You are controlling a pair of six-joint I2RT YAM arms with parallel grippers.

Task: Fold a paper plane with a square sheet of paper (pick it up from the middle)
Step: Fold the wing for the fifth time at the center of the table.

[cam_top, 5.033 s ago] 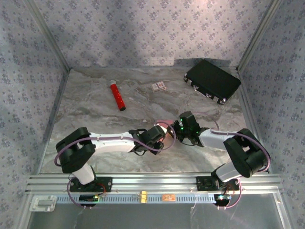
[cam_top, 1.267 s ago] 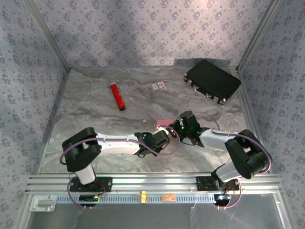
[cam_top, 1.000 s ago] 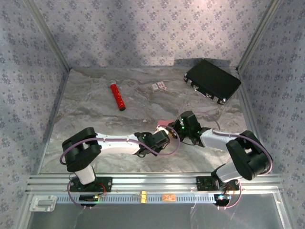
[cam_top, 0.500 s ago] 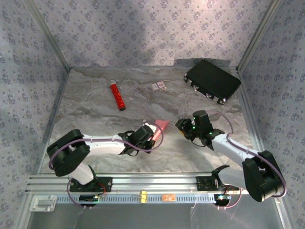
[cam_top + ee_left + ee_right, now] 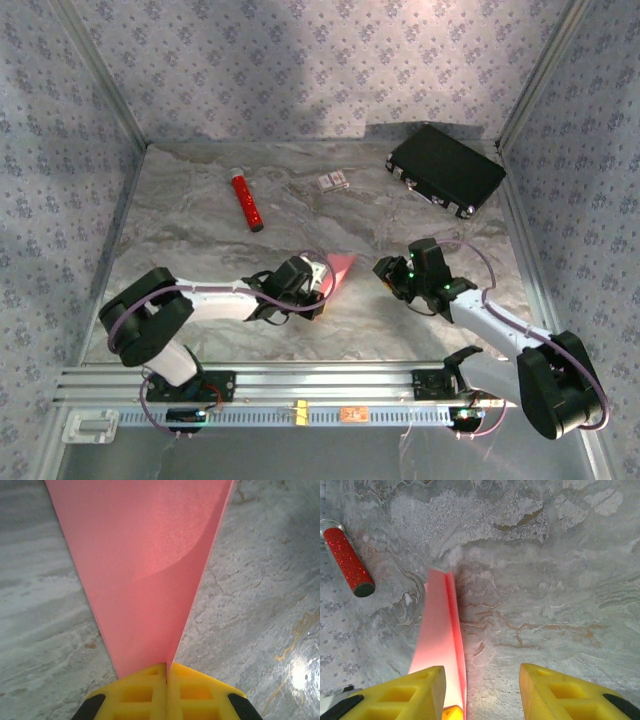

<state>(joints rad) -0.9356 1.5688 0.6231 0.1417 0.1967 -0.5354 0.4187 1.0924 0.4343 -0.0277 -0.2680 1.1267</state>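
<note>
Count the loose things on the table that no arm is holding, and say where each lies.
3. The red cylinder lies back left, the small printed card back centre, and the black case in the back right corner. Others may be hidden.

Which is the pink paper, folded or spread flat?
Folded. The paper plane tapers to a point pinched in the shut left gripper, and an overlapping layer shows on its face.

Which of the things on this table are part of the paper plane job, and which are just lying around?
In the job: paper plane, pinched in the left gripper; right gripper, open nearby.
Lying about: red cylinder, card, black case.
</note>
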